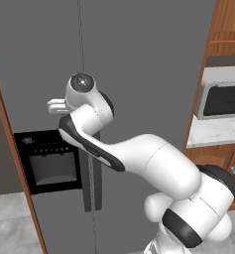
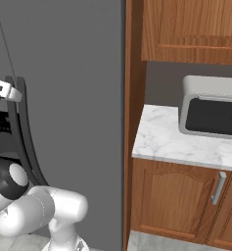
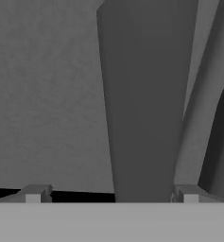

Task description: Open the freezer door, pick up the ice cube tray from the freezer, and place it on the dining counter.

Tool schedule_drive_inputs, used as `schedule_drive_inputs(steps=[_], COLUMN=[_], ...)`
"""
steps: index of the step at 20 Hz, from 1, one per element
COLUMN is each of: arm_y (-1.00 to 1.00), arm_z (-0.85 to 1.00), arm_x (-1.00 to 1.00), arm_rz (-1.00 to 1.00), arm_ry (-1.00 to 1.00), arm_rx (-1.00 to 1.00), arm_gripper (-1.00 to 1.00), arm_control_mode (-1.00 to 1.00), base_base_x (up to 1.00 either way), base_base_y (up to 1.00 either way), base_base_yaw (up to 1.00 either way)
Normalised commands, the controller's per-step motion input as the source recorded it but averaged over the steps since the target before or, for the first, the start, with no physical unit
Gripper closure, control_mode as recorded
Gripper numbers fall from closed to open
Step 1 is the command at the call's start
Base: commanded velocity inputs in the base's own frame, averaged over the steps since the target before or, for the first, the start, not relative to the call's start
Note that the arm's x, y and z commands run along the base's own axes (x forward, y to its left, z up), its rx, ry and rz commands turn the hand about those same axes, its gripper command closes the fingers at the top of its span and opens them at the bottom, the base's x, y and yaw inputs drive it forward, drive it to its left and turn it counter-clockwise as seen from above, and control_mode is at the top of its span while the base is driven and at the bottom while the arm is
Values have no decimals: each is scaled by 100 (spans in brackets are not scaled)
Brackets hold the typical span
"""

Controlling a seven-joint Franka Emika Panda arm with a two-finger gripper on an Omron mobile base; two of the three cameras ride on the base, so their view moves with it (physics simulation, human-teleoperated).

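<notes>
your white two-finger gripper [image 3: 111, 194] has its jaws spread wide apart, one tip on each side of the long dark curved vertical handle [image 3: 144, 108], not squeezing it. that handle sits on the tall matte-grey freezer door [image 1: 44, 54] with the black dispenser panel [image 1: 49, 161], and the door looks flush and closed. the grey microwave [image 2: 213, 107] sits on the small marble counter [image 2: 161, 139] off to the right.

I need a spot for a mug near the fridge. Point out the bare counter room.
The small white marble counter is bare from its left edge by the brown wooden side panel up to the grey microwave, and along its front strip. The microwave crowds the back right.
</notes>
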Motion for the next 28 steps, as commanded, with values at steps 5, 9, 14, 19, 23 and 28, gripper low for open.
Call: schedule_drive_inputs(steps=[5, 9, 14, 19, 23, 28], arm_y=[-4, -8, -15, -28, -25, -19], arm_z=[-2, 0, 0, 0, 0, 0], arm_x=[28, 5, 0, 0, 0, 0], arm_rz=[0, 0, 0, 0, 0, 0], arm_ry=[0, 0, 0, 0, 0, 0], arm_rx=[0, 0, -3, -1, -1, 0], arm_gripper=[-100, -100, -100, -100, -100, -100], arm_control_mode=[-100, -100, -100, -100, -100, -100], base_base_x=[0, 0, 0, 0, 0, 0], base_base_y=[0, 0, 0, 0, 0, 0], base_base_yaw=[0, 0, 0, 0, 0, 0])
